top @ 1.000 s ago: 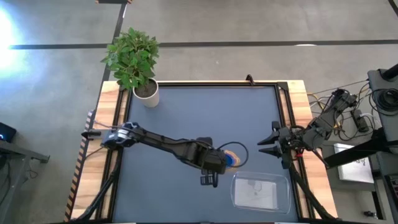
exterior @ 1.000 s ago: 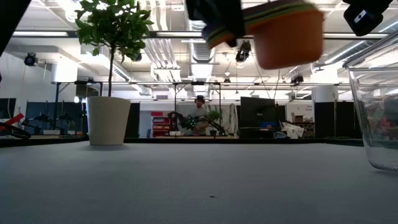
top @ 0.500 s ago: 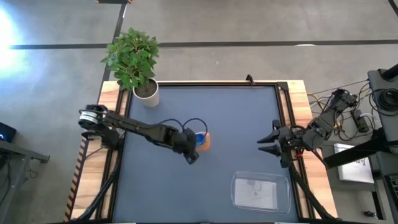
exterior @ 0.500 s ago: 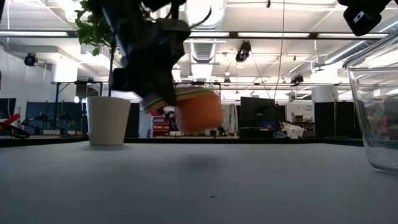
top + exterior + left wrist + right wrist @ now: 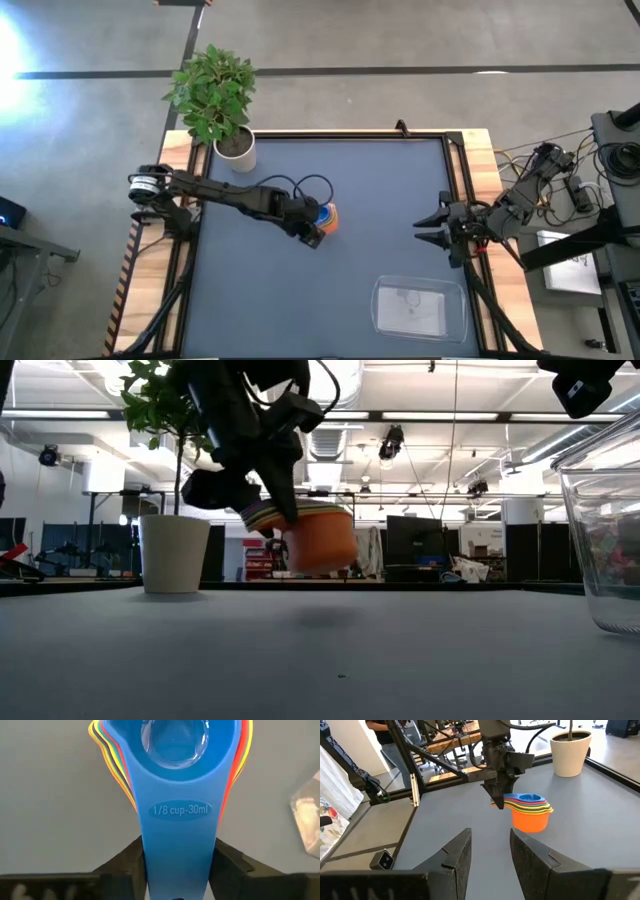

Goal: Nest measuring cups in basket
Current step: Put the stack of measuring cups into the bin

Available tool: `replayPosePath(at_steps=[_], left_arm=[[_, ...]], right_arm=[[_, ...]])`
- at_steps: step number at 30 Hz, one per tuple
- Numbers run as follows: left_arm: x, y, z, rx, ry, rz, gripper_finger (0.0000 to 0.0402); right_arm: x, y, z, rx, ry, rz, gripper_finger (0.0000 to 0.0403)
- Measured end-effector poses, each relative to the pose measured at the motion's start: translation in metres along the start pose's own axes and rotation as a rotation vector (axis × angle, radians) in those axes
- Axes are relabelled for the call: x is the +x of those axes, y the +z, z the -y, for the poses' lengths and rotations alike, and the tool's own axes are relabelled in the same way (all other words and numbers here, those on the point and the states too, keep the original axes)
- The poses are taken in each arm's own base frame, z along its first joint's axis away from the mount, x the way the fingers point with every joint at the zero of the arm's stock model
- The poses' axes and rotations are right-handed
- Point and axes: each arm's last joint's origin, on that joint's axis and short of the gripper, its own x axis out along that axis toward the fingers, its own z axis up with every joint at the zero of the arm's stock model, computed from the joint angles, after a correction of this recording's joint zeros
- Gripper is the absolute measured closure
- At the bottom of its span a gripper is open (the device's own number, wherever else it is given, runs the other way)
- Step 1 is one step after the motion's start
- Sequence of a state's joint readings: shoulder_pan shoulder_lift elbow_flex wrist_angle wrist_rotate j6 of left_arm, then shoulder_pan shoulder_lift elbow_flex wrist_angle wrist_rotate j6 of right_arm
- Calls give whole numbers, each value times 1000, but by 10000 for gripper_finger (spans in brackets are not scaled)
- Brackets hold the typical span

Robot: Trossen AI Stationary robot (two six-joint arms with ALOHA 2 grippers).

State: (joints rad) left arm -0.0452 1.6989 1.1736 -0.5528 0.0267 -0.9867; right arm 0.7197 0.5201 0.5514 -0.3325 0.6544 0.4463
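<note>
Plastic measuring cups point(image 5: 529, 812), already nested into 1 stack, orange outermost, blue innermost; held clear of the table point(image 5: 380, 180), near its middle, shadow visible underneath in the low view; left gripper point(image 5: 312, 229) clamped on the stacked handles, fingers either side of the blue handle point(image 5: 179, 840) in the left wrist view. Basket point(image 5: 420, 308) well apart, at the near right of the table, not yet reached; clear wall also visible at the edge of the low view. Right gripper point(image 5: 424, 228) parked at the table's right side, holding nothing; fingers point(image 5: 457, 855) apart with a narrow gap between them.

Handling, as a judgement: light, stiff, smooth plastic; nothing fragile; friction alone holding the nest together, so a sharp tilt or jerk could slip an outer cup off. Handles fanned slightly rather than flush; cannot tell whether all 7 sit between the pads or only the top few. Best hold probably right where it is, across the bundled handles close to the bowls, stack kept level with bowls up. Bowl walls curved and slick, poor place to pinch.

Next call: lower until the orange base touches the table near its middle, away from the basket, then release; basket light and clear, likely to skid if nudged on the rim. Plant pot point(image 5: 237, 152) at the far left corner, out of the path.
</note>
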Motion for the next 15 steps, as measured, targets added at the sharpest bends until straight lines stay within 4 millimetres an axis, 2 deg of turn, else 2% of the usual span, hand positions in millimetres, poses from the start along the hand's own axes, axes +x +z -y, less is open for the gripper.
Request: replayPosePath(at_steps=[5, 7, 10, 15], left_arm=[[-2, 2, 2, 0, 4, 19, 147], [-2, 1, 2, -5, 7, 17, 113], [-1, 0, 0, -5, 19, 9, 96], [-2, 1, 1, 43, 18, 11, 108]], right_arm=[[0, 0, 0, 0, 0, 0, 280], [0, 0, 0, 0, 0, 0, 280], [0, 0, 0, 0, 0, 0, 280], [0, 0, 0, 0, 0, 0, 280]])
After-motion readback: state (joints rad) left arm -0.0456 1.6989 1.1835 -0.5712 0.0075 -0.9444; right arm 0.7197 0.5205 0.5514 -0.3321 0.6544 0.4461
